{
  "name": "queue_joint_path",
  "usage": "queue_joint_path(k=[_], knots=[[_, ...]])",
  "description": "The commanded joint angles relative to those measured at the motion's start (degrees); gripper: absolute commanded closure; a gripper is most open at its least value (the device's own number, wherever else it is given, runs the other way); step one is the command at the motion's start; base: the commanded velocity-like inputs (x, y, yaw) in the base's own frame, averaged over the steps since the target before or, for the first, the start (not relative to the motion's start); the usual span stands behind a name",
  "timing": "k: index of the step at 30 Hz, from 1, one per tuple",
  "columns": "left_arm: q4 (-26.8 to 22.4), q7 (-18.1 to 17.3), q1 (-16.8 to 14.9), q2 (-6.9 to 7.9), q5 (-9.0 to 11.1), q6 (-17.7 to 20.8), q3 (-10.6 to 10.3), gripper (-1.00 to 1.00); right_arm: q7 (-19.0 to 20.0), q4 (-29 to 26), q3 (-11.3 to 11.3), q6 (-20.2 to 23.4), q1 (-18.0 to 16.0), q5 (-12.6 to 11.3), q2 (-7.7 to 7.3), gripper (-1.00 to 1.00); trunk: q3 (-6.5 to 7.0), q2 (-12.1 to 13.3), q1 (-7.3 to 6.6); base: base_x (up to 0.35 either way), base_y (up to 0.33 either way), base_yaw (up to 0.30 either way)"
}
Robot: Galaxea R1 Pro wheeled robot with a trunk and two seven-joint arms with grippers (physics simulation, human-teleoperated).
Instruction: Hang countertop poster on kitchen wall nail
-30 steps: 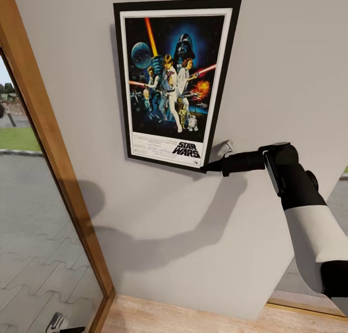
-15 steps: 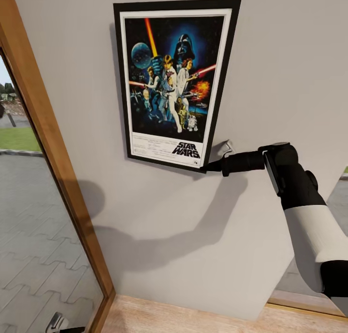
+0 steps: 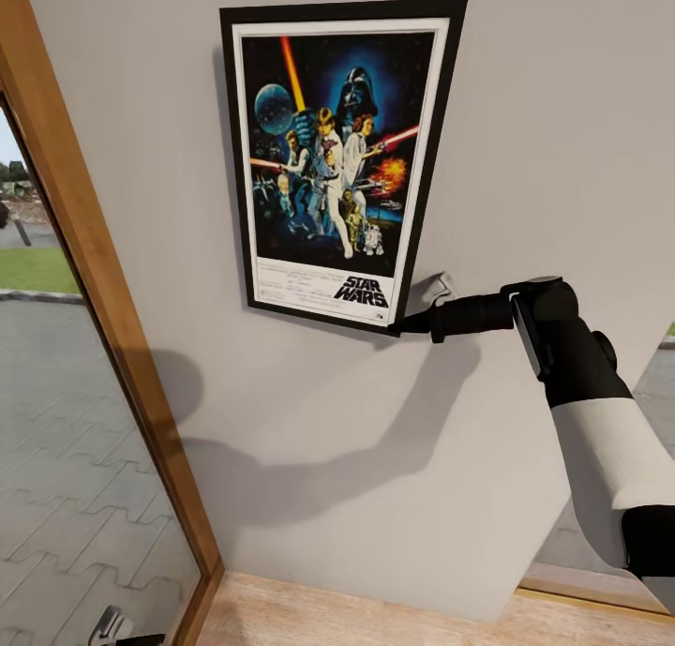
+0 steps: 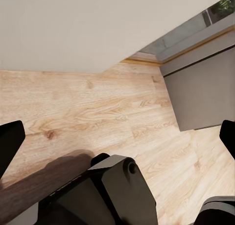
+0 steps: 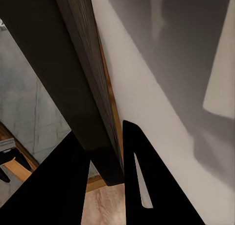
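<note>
The Star Wars poster [image 3: 337,158] lies flat against the grey wall [image 3: 562,112], upright, with its black frame and white border in full sight. My right gripper [image 3: 405,326] is at its lower right corner. In the right wrist view the two black fingers [image 5: 142,176] are shut on the dark frame edge [image 5: 83,87]. My left gripper [image 4: 117,137] hangs low over the wood floor, open, with nothing between its fingers. Its tip also peeks in at the head view's lower left corner [image 3: 111,625]. The kitchen countertop is out of view.
A tall wooden window frame [image 3: 94,280] with glass runs along the left of the wall. Light wood floor [image 3: 309,618] lies below. A small pale grey piece [image 3: 436,285] sits on the wall just above the right gripper. A grey cabinet side [image 4: 200,95] stands by the floor.
</note>
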Motion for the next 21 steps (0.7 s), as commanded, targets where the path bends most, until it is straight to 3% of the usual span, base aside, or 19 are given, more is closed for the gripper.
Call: queue_joint_path(k=[1,21], knots=[[-0.08,-0.4,-0.06,-0.06,-0.49,0.6,0.3,-1.0,0.48,-0.04,0.01,0.58,-0.08,0.43,-0.01,1.0,-0.14,-0.14,0.04,0.0,0.0,0.0],[-0.08,-0.4,-0.06,0.03,-0.49,0.6,0.3,-1.0,0.62,0.2,0.0,0.23,0.66,0.43,-0.09,1.0,-0.14,-0.14,0.04,0.0,0.0,0.0]])
